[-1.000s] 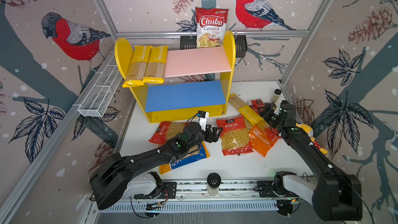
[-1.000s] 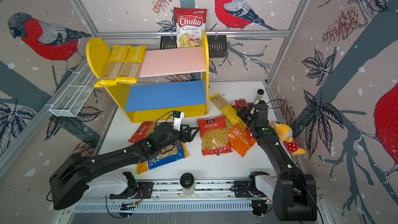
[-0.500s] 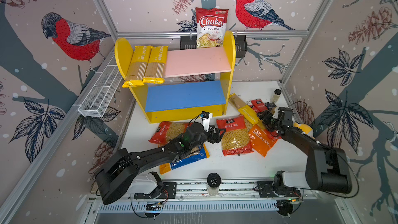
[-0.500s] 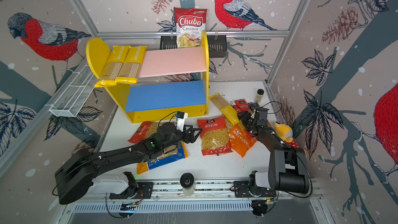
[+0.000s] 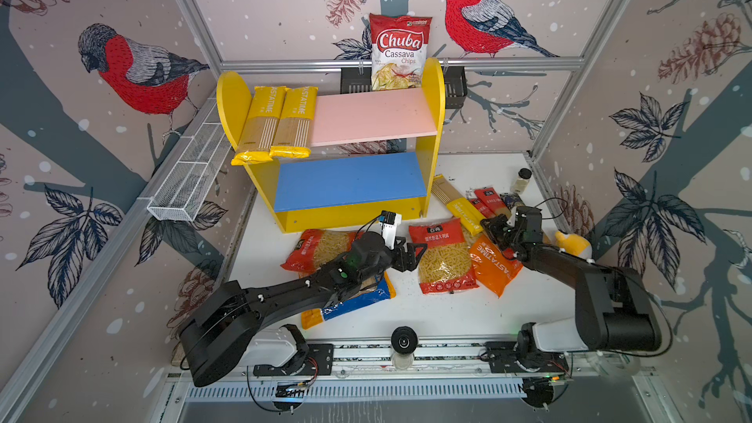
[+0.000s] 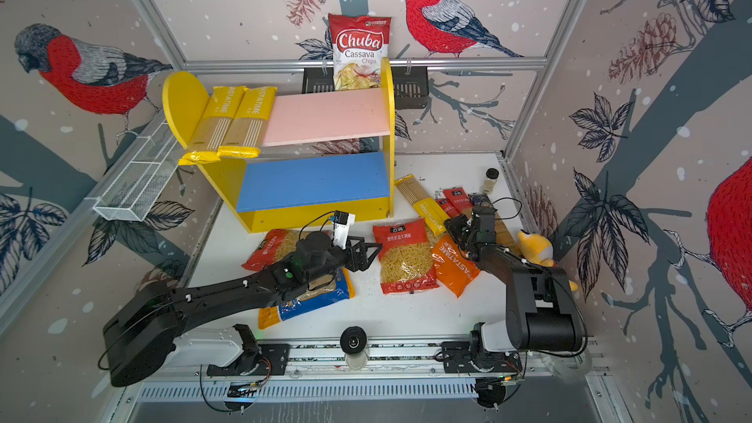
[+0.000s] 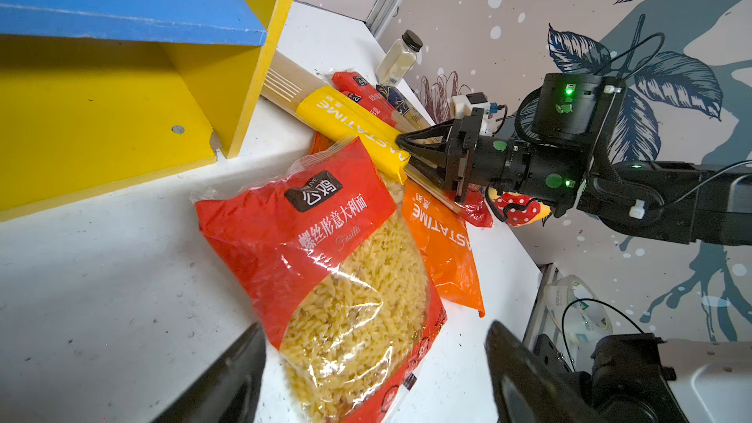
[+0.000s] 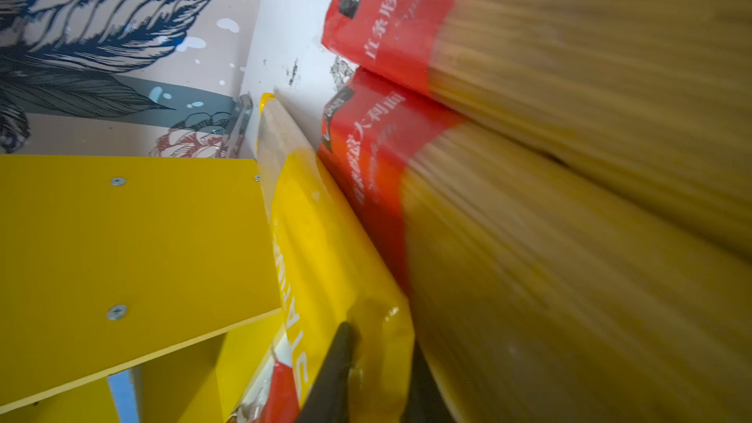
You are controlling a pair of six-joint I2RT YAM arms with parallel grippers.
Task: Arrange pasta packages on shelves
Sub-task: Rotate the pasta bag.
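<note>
Yellow spaghetti pack [image 7: 346, 124] has its end pinched in the right claw [image 7: 403, 147]; left claw [image 7: 374, 329] gapes wide, empty.

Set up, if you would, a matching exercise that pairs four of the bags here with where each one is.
Things:
1. chips bag
2. two yellow spaghetti packs
3. red fusilli bag
4. lone yellow spaghetti pack

Places:
A. flat on the table, in front of the open left gripper
B. on the pink upper board
C. held at one end by the fingers of the right gripper
D. upright in the black basket

Pairs: 1-D, 2-B, 3-A, 4-C.
</note>
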